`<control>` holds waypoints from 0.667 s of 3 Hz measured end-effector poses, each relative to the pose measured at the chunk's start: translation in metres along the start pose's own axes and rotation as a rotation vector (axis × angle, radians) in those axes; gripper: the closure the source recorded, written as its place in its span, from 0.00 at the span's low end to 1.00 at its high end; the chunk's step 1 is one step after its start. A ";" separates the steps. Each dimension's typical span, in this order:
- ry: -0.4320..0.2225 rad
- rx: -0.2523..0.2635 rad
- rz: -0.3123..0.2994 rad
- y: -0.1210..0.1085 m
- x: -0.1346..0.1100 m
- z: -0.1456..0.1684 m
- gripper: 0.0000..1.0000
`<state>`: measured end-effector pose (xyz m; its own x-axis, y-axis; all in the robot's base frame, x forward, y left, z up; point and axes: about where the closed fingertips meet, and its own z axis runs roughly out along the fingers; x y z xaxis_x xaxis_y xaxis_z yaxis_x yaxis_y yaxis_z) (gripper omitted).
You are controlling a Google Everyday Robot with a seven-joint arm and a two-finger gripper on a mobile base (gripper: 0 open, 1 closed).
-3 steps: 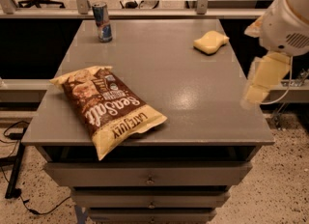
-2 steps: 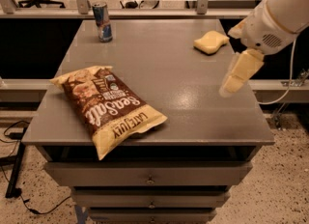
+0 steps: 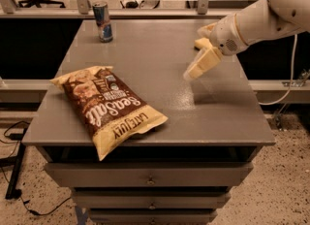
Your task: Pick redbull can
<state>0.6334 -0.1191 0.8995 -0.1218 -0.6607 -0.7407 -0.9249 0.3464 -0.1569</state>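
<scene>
Your gripper [image 3: 193,71] has swung in from the right edge of the frame over the last second. It was hanging off the right side of the table [image 3: 160,49]; now it sits over the tabletop, right of centre, tip angled down and to the left. It hangs just above the surface and holds nothing. From this angle you cannot tell whether the jaws are spread or pressed together.

The redbull can [image 3: 102,21] has not moved. It stands upright in the upper left of the frame, at the far left corner of the table, well apart from the gripper. The chip bag [image 3: 109,107] also lies where it was, flat at the lower left with one corner overhanging the front edge. A pale yellow object [image 3: 200,42], possibly a sponge, is now partly hidden behind the wrist.

So you are in the approach, with the reach only partly done. The arm is heading the right way, but most of the tabletop lies between you and the can. The path from here to the upper left looks open, since the bag lies nearer the front. The can is slim and tall, so come in level to avoid tipping it.
</scene>
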 end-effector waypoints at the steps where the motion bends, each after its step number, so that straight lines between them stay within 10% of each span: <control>1: -0.124 0.007 0.004 -0.023 -0.037 0.036 0.00; 2: -0.127 0.010 0.004 -0.024 -0.038 0.037 0.00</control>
<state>0.6736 -0.0777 0.9069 -0.0780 -0.5696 -0.8182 -0.9208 0.3557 -0.1598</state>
